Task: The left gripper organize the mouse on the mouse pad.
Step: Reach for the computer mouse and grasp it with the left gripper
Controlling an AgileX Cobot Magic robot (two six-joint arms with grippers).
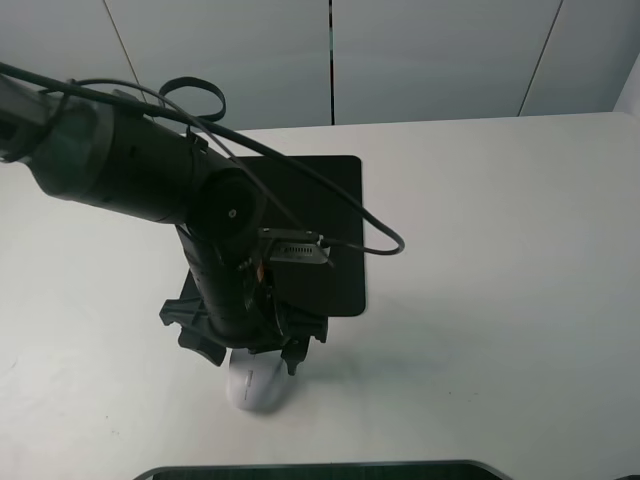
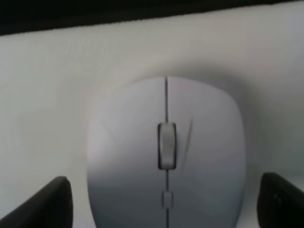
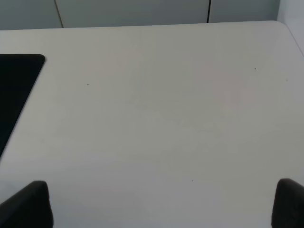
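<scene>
Seen from above, the left end effector (image 1: 252, 352) hung low over the mouse (image 1: 257, 388), which lay on the bare white bench (image 1: 500, 250) just off the near edge of the pad (image 1: 320, 190) and not on it; the arm covered much of that edge. The left wrist camera showed the mouse between the two fingers (image 2: 45, 206), which stood wide apart and clear of its sides, gripping nothing. A band of white bench separated the mouse's front from a dark strip beyond, apparently the pad. The right wrist camera showed the right end effector (image 3: 159, 204) likewise spread and empty above bare bench, with only a corner of the pad in sight, well away from the work. On this evidence the task was barely begun: the end effector appeared lined up on the mouse, but closing on it, carrying or sliding it onto the pad, and letting go were all still to be done.
</scene>
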